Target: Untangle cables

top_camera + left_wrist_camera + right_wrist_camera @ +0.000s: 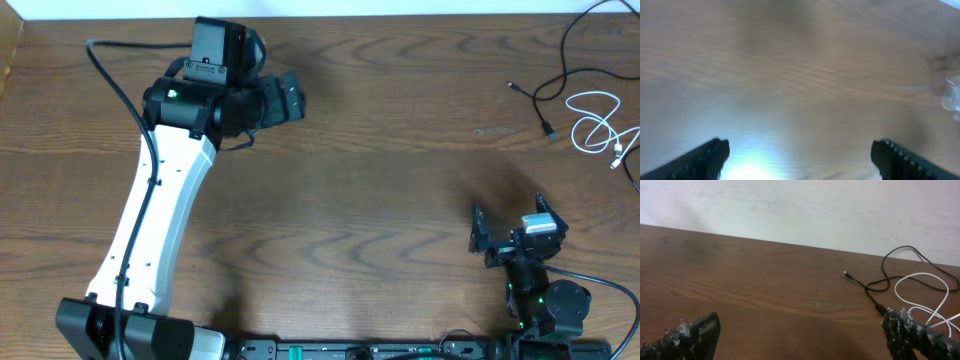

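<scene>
The black cable (560,70) lies at the far right of the wooden table, one plug pointing left, the other toward the front. The white cable (598,122) is looped just right of it, and the two lie over each other near the table's right edge. Both show in the right wrist view, black cable (875,287) and white cable (922,297). My right gripper (507,212) is open and empty near the front right, well short of the cables. My left gripper (292,98) is open and empty at the back left, far from them.
The left arm's white link (150,225) runs from the front left base up to the back left. The right arm's base (545,300) sits at the front right edge. A white wall (800,205) lies beyond the table's far edge.
</scene>
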